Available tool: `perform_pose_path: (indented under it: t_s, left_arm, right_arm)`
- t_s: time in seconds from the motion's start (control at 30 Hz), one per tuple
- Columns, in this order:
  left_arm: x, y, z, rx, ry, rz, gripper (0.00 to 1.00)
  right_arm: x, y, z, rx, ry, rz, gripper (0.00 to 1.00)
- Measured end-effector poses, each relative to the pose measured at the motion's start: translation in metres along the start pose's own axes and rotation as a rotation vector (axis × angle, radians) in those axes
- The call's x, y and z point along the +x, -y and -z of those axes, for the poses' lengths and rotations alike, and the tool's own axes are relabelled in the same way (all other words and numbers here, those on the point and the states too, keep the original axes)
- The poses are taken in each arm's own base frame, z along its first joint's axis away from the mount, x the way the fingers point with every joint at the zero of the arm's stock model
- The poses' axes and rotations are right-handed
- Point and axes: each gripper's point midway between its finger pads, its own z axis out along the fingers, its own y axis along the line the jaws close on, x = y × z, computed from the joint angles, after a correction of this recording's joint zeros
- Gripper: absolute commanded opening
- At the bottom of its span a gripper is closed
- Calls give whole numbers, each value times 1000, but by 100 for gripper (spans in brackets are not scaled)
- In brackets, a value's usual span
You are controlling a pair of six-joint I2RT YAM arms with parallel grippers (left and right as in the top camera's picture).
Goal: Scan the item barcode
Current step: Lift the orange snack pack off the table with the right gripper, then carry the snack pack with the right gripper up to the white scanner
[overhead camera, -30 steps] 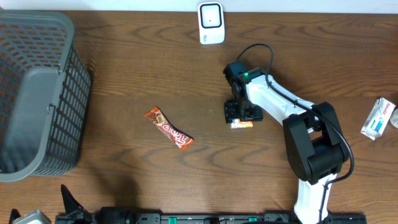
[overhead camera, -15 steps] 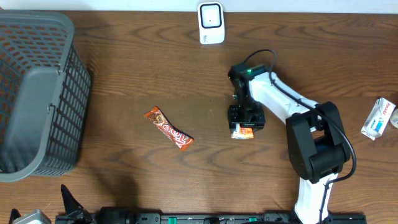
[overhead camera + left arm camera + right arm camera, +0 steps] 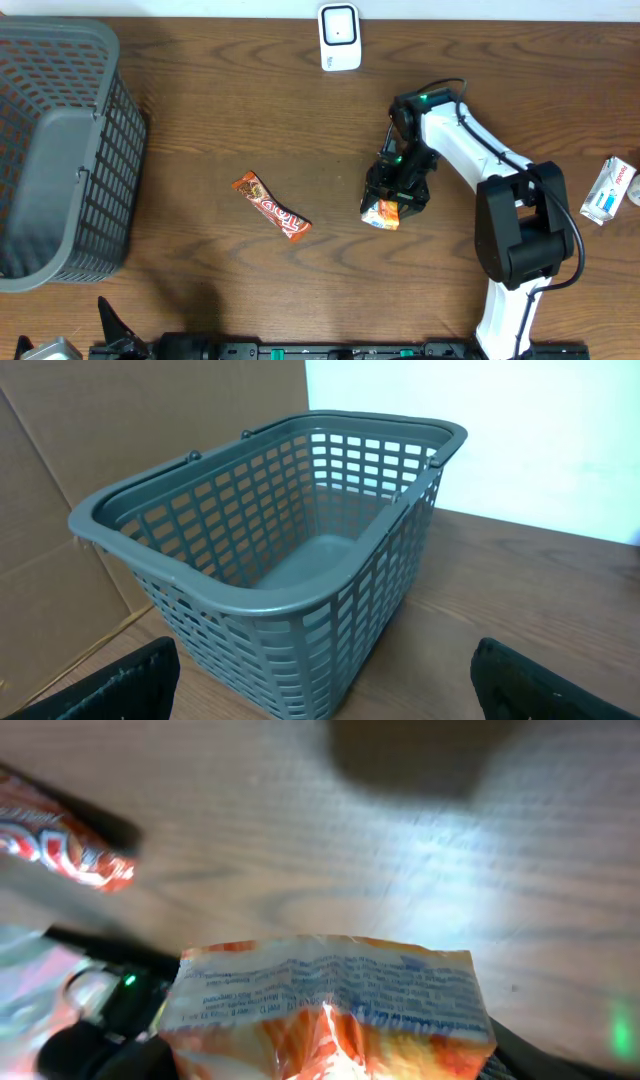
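A grey plastic basket (image 3: 300, 597) with slotted walls fills the middle of the frame, standing on a brown wooden table (image 3: 510, 585). Cardboard (image 3: 100, 430) rises upper left, a white wall (image 3: 500, 430) upper right. The left gripper (image 3: 325, 682) shows 2 dark fingertips (image 3: 545, 682), wide apart in the bottom corners.

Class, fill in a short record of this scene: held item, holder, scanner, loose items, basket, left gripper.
held item: orange packet
holder: right gripper, shut on it
scanner: white, at the table's far edge, apart from the packet
loose items: red snack bar; white and blue box
basket: grey, left side, empty
left gripper: open, holding nothing
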Motion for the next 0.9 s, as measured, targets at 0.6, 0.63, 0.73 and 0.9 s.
perform_pose_path:
  t_s: [0.6,0.63,0.73,0.9]
  left_arm:
    - [0,0,0,0,0,0,94]
    - [0,0,0,0,0,0,93]
    - [0,0,0,0,0,0,93]
    - [0,0,0,0,0,0,93]
  right_arm:
    - [4,-11,5,-100,-31,35,62]
    - [-1,-12,5,-106,-8,53,63]
    - [-25,-20,7,-131,86,120,61]
    - [-73,-41,20,-180,296,236,59]
